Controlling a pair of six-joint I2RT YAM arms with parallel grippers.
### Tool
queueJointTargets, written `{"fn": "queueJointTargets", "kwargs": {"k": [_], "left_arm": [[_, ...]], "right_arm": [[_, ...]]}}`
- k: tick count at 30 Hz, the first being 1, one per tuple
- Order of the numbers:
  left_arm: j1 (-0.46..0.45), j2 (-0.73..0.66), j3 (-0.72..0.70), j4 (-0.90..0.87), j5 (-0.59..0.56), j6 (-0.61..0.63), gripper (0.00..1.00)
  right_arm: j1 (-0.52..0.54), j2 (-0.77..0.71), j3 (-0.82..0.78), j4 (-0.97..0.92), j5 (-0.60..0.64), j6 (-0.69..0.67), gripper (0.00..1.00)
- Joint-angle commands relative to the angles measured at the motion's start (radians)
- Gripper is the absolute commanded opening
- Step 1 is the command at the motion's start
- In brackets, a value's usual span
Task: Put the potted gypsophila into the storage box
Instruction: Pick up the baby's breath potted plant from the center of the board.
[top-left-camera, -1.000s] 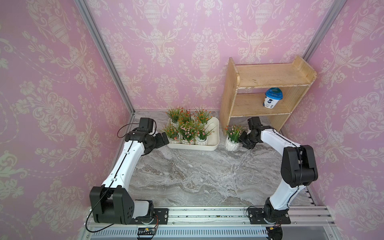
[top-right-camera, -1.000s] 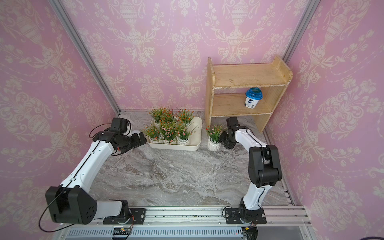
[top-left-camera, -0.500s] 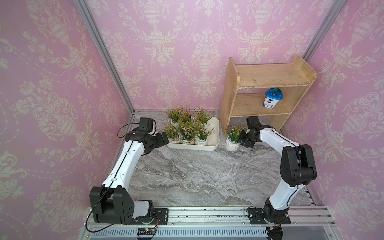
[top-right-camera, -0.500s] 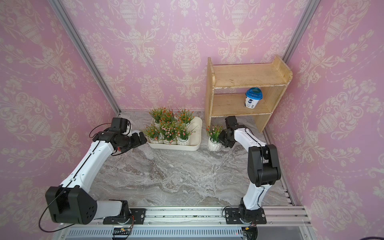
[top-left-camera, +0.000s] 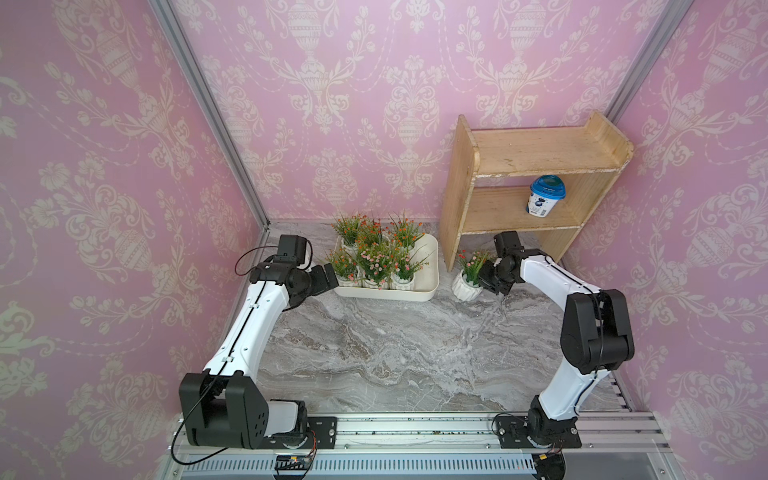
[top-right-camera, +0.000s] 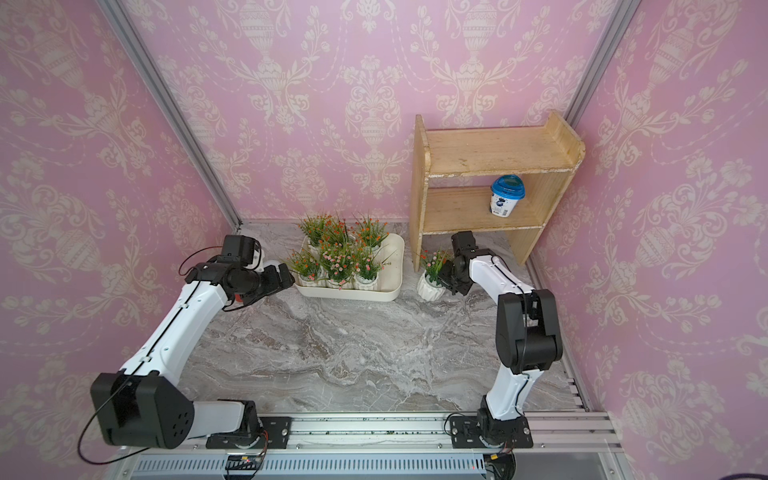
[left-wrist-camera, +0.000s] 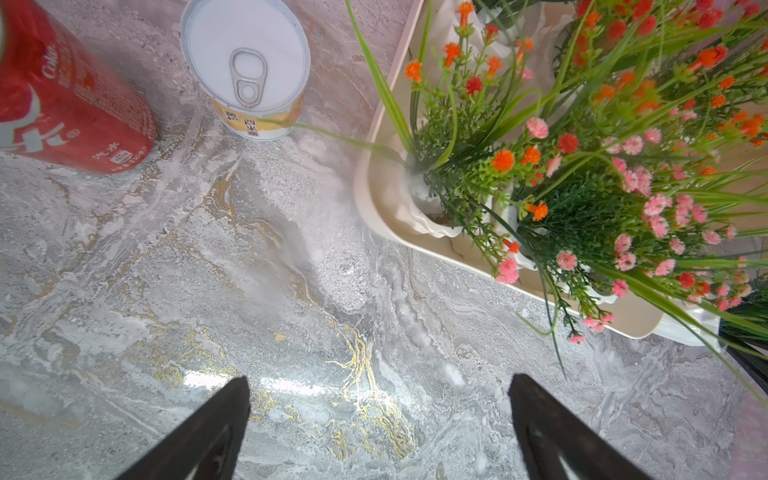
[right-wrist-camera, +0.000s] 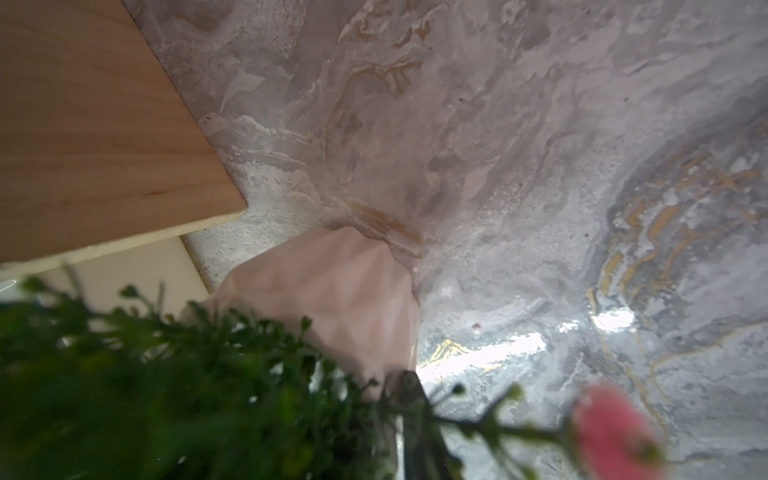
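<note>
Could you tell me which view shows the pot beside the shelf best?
Both top views: the pot shows sharp and slightly tilted. The right wrist view shows the pot blurred, close up; the left wrist view barely, if at all.

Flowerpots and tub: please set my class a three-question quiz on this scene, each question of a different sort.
1. True or false: the loose flowerpot already stands inside the tub.
2. Which is wide open, the left gripper or the right gripper?
3. What stands on the wooden shelf unit's middle board?
Key: 1 false; 2 the left gripper; 3 a blue-lidded cup.
</note>
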Motion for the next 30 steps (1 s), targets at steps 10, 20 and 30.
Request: {"fn": "queueJointTargets", "kwargs": {"k": [10, 20, 30], "left_arm": [[0.010, -0.003, -0.010, 0.010, 0.030, -0.015, 0.99], [0.010, -0.013, -0.012, 0.006, 0.035, -0.015, 0.99], [0.010, -0.004, -0.004, 0.007, 0.041, -0.008, 0.99]], "right_arm": [[0.003, -0.068, -0.001, -0.070, 0.023, -0.030, 0.11], [0.008, -0.136, -0.016, -0.092, 0.023, -0.035, 0.10], [0.039, -0.235, 0.013, -0.186, 0.044, -0.103, 0.10]]}}
